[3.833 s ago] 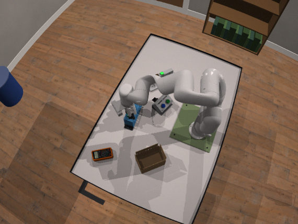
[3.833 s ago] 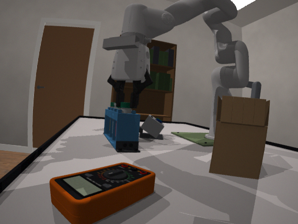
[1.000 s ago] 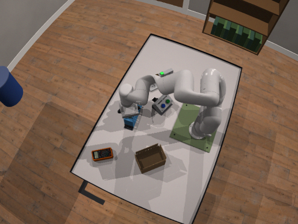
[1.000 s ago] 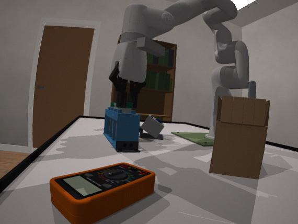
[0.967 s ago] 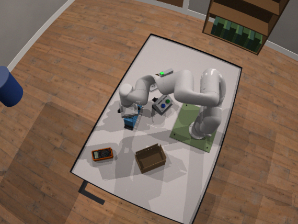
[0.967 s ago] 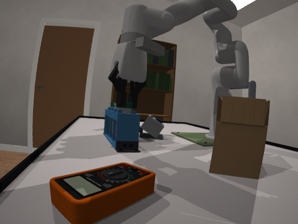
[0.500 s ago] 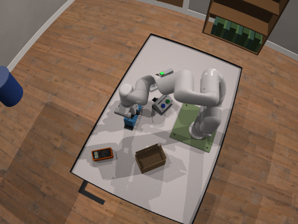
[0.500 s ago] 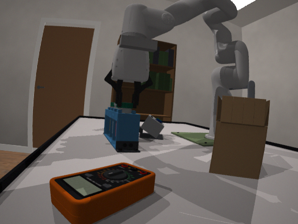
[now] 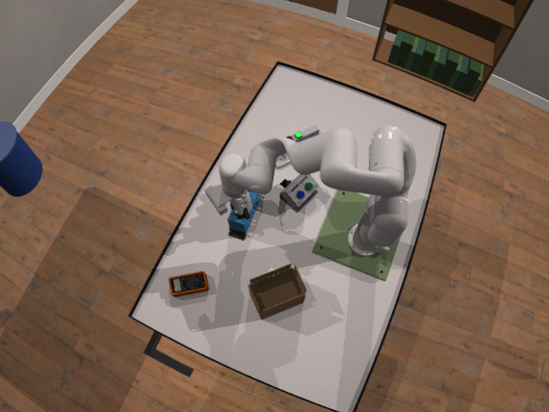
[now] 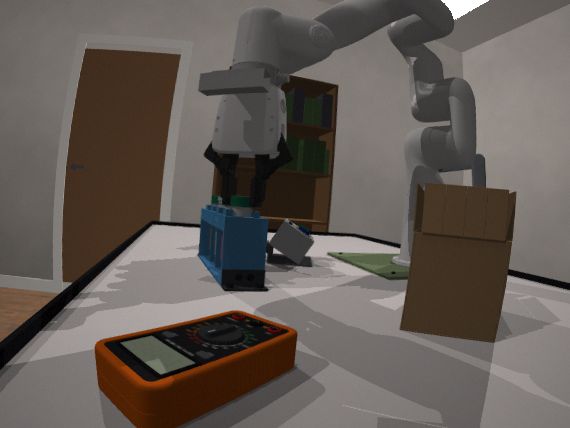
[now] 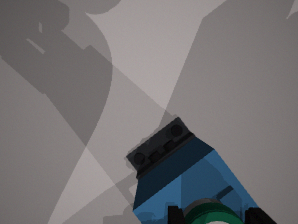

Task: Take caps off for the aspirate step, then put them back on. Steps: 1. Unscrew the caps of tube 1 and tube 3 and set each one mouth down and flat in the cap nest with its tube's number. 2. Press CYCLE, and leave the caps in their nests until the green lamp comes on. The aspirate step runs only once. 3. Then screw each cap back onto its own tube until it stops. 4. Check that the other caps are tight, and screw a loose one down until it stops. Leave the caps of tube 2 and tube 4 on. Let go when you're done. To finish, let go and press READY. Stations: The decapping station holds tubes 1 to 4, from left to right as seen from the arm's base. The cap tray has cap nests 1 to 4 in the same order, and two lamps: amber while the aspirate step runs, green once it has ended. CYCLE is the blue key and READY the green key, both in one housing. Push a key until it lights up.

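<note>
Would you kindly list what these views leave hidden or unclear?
- Cap tray, top view: arm covers its nests.
- Green cap, wrist view: cut off by the bottom edge.
- Tube numbers on the blue decapping station: too small in every view.
- Gripper: shut on that cap.

The arm point(image 9: 332, 159) consists of smooth, glossy white-grey tubular links joined by rounded, bulbous joint housings, and its round flanged foot is ringed with small fasteners. It stands on a flat green base plate point(image 9: 332, 250) with dark screw heads at the corners. The tool point(image 10: 243, 192) has a pale, tapered body with small dots along its sides, a flat grey rectangular block mounted at the wrist, and two black, angular linkage fingers point(image 10: 229, 180).
</note>
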{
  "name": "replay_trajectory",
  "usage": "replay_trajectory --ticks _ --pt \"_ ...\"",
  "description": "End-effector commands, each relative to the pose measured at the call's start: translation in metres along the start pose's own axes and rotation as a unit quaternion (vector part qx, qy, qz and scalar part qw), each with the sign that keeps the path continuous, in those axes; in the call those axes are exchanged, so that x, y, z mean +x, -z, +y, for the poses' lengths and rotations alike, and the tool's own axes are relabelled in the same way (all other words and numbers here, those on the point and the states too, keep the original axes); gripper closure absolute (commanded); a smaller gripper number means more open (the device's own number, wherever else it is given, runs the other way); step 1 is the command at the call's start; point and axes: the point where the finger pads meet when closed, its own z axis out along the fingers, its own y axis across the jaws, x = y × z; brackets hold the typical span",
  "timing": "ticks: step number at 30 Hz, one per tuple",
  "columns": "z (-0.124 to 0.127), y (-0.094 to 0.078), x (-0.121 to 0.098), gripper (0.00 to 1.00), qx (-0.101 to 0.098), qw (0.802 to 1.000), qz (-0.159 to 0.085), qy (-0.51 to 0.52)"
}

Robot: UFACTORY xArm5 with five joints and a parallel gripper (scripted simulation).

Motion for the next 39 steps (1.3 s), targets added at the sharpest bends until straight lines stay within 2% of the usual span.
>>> replay_trajectory --ticks 1,5,6,18,22,26,28,30,34,39 --pt "0.0008 0.0010 0.0008 1.00 0.000 0.998 0.002 -0.058" --pt "0.0008 0.0010 0.0008 1.00 0.000 0.998 0.002 -0.058" --pt "0.0008 0.0010 0.0008 0.54 0.000 0.998 0.002 -0.058" --pt "0.0008 0.0010 0.0008 0.54 0.000 0.998 0.002 -0.058" --pt "0.0008 0.0015 0.0008 0.54 -0.001 0.996 0.002 0.093" --pt "0.0008 0.0015 0.0008 0.54 -0.001 0.986 0.002 0.167" --pt "0.0008 0.0015 0.0008 0.54 -0.001 0.986 0.002 0.167" --pt "0.0008 0.0015 0.0008 0.54 -0.001 0.969 0.002 0.246" --pt "0.0008 0.0015 0.0008 0.54 -0.001 0.947 0.002 0.322" --pt "0.0008 0.0015 0.0008 0.54 -0.001 0.907 0.002 0.421"
